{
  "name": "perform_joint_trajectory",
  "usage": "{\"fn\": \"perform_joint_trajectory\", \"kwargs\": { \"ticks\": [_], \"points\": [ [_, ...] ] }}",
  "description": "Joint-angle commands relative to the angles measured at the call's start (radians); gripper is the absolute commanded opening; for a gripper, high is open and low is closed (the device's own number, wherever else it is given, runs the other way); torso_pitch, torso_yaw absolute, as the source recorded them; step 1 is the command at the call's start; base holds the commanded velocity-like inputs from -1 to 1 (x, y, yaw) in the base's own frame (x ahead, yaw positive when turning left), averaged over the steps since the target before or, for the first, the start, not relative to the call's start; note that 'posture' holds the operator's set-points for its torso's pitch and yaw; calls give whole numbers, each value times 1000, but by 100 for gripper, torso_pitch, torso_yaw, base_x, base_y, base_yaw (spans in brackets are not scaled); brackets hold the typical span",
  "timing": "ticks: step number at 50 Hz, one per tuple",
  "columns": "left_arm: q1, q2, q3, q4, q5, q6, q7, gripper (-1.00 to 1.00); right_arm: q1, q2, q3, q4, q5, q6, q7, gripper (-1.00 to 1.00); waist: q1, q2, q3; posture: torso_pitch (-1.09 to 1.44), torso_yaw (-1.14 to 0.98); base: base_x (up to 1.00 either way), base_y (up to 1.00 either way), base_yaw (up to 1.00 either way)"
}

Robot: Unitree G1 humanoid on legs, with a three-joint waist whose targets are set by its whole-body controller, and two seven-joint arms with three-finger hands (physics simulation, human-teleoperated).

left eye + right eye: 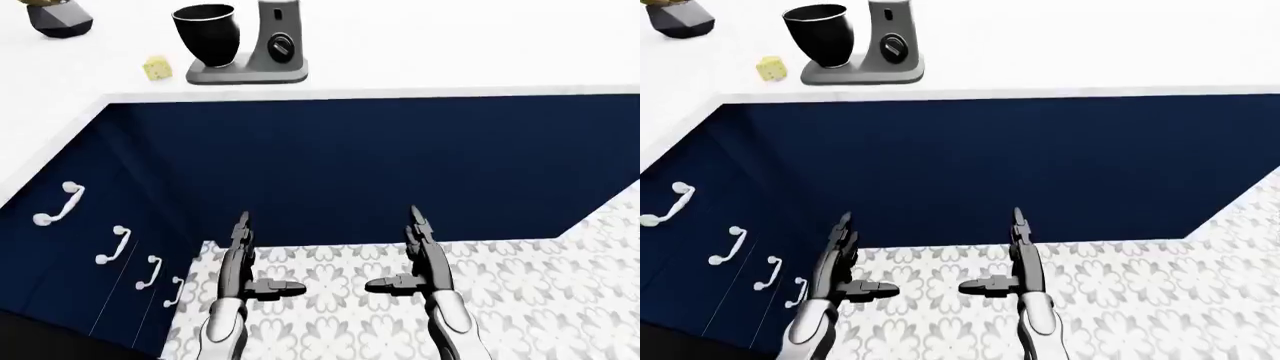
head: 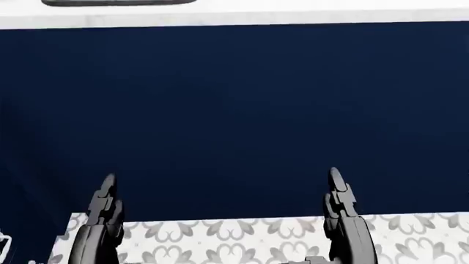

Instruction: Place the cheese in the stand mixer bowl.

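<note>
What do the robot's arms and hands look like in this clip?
Both arms have light silver-grey, rounded forearm shells. The left hand and right hand are dark grey to black, built of jointed segments with slim tapering fingers. No cables, markings or sleeves are visible.

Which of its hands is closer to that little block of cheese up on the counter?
The left hand. The cheese lies above and left of it in the left-eye view; the right hand hangs farther right. Both are open and low over the floor.
</note>
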Motion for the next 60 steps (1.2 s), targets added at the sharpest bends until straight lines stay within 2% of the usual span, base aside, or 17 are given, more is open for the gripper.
{"fn": "perform_joint_trajectory", "kwargs": {
  "ticks": [1, 3, 4, 5, 7, 8, 21, 36, 37, 40, 43, 46, 47, 48, 53, 55, 60],
  "points": [
    [0, 2, -13, -151, 7, -18, -4, 100, -47, -7, -12, -66, 6, -67, -8, 100, -2, -8, -1, 0, 0, 0, 0, 0],
    [7, 1, -10, -182, 4, 0, -7, 100, -46, -12, -15, -89, 3, -48, -10, 100, 9, 0, -62, 0, 0, 0, 0, 0],
    [12, 1, -9, -199, 5, 9, -9, 100, -43, -15, -19, -106, 1, -36, -11, 100, 9, 0, -52, 0, 0, 0, 0, 0],
    [15, 1, -9, -217, 5, 19, -9, 100, -40, -18, -22, -123, -1, -25, -11, 100, 8, -9, -19, 0, 0, 0, 0, 0],
    [17, -2, -10, -235, 5, 27, -10, 100, -37, -19, -30, -157, -9, -5, -19, 100, 11, -8, -69, 0, 0, 0, 0, 0],
    [15, -4, -15, -235, 11, 27, -7, 100, -43, -20, -29, -158, -10, 3, -15, 100, 12, -8, -74, 0, 0, 0, 0, 0],
    [-28, 2, -12, -523, 22, 267, -5, 100, -65, -33, -33, -400, -79, 188, 0, 100, 10, -6, -90, 0, 0, 0, 0, 0],
    [-46, 6, -6, -717, 26, 407, -12, 100, -110, -36, -22, -591, -187, 322, 21, 100, 10, -5, -83, 0, 0, 0, 0, 0],
    [-52, 6, 0, -722, 23, 415, -12, 100, -113, -37, -21, -588, -195, 323, 22, 100, 8, 3, -97, 0, 0, 0, 20, 0],
    [-49, 7, 2, -723, 22, 411, -13, 100, -110, -36, -23, -602, -206, 329, 25, 100, 2, -8, -69, 0, 0, 0, 22, 0],
    [-50, 7, 1, -729, 21, 416, -12, 100, -110, -35, -22, -606, -213, 335, 27, 100, -2, 14, -67, 0, 0, 0, 22, 0],
    [-44, 6, -5, -723, 25, 405, -13, 100, -109, -33, -21, -608, -217, 336, 28, 100, -1, 76, -54, 0, 0, 0, 23, 0],
    [-42, 6, -5, -722, 26, 403, -13, 100, -108, -33, -20, -609, -221, 338, 28, 100, 4, 45, -57, 0, 0, 0, 23, 0],
    [-42, 5, -4, -725, 25, 405, -14, 100, -108, -32, -23, -611, -225, 343, 23, 100, -3, 58, -56, 0, 0, 0, 23, 0],
    [-38, 4, -6, -716, 27, 396, -14, 100, -110, -32, -24, -603, -227, 350, 24, 100, 7, 24, -59, 0, 0, 0, 19, 5],
    [-37, 4, -6, -716, 27, 395, -14, 100, -113, -32, -22, -595, -228, 354, 25, 100, 4, 40, -60, 0, 0, 0, 0, 23],
    [-36, 4, -7, -724, 29, 401, -14, 100, -113, -32, -21, -602, -230, 362, 27, 100, 8, 21, -63, 0, 0, 0, 0, 24]
  ]
}}
